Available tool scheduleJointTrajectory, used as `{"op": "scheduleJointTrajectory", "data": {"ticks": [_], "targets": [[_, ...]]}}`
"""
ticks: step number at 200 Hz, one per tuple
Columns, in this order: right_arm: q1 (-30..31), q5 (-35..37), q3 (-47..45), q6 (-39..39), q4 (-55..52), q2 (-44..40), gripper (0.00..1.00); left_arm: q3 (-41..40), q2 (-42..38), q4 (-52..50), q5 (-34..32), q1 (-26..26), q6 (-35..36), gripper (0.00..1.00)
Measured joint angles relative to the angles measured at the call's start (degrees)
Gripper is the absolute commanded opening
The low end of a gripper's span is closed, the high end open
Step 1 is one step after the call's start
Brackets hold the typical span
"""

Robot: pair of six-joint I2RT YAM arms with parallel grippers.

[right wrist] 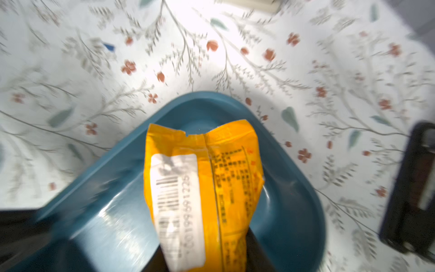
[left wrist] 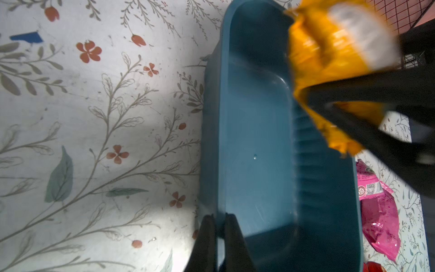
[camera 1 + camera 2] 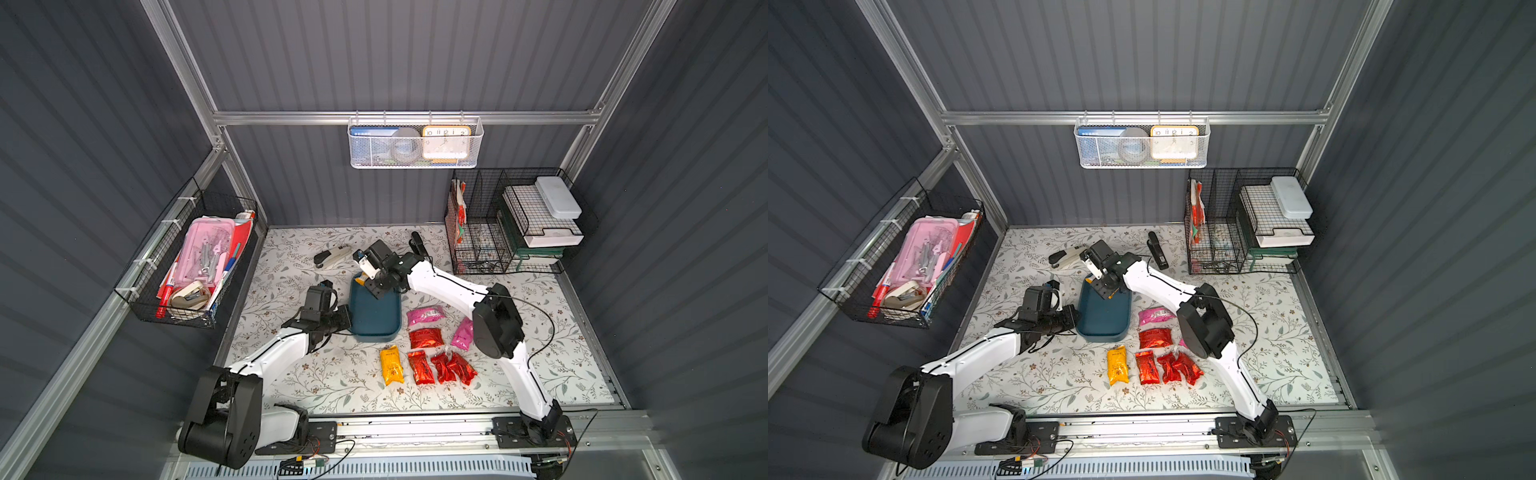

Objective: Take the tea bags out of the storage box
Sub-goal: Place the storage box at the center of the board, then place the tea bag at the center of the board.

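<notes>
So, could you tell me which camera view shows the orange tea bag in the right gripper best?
The right wrist view: the orange tea bag is central, barcode label visible. The left wrist view shows it blurred; both top views show only a sliver under the right gripper.

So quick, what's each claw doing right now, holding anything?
Left gripper: closed on the storage box wall.
Right gripper: closed on an orange tea bag.
</notes>
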Motion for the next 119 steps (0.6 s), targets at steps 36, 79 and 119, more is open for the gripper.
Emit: {"op": "scheduleJointTrajectory", "data": {"ticks": [36,79,119], "targets": [[0.00,0.02,-8.48,2.38,2.67,-9.07,0.31,0.00,-0.02,0.04,-0.15,0.00,-0.02,0.00],[0.00,1.84,-22.64,7.15,3.87,-19.91,0.31,0.00,-0.02,0.28,-0.26,0.00,-0.04,0.00],[-0.07,5.31,-38.64,13.64,4.26,-32.09,0.31,0.00,-0.02,0.42,-0.42,0.00,-0.07,0.00]]}}
